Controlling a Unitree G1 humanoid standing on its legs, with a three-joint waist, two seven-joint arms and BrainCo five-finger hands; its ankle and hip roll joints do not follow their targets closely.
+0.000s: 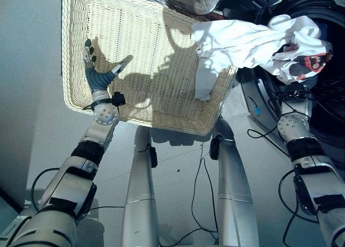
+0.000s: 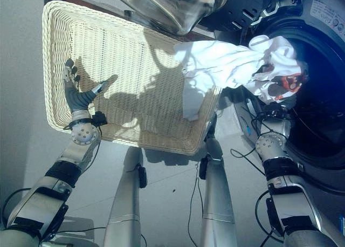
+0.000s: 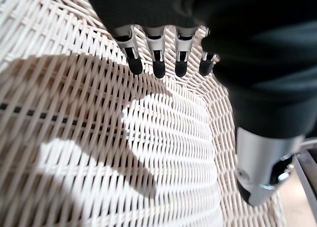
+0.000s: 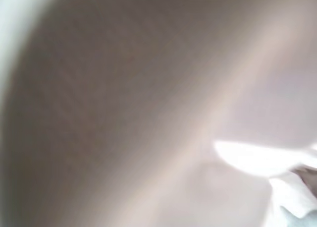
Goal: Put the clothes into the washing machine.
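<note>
Grey floor beneath the wicker basket [image 1: 135,53]: my left hand [image 1: 97,77] rests open inside it, steadying. My right hand [image 1: 302,69], fingers buried in the white garment [image 1: 242,42] so their state cannot be told, carries it to the washing machine drum [image 2: 318,112]; one end trails over the rim.

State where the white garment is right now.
In the left eye view, the white garment stretches from the wicker basket's right rim across to the washing machine's open drum, bunched over the right hand.

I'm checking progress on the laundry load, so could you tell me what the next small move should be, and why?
Probably carry the white garment deeper into the washing machine before letting go. The right hand has its bunched end at the drum opening, but the tail trails back over the wicker basket rim. The left hand rests open in the basket.
</note>
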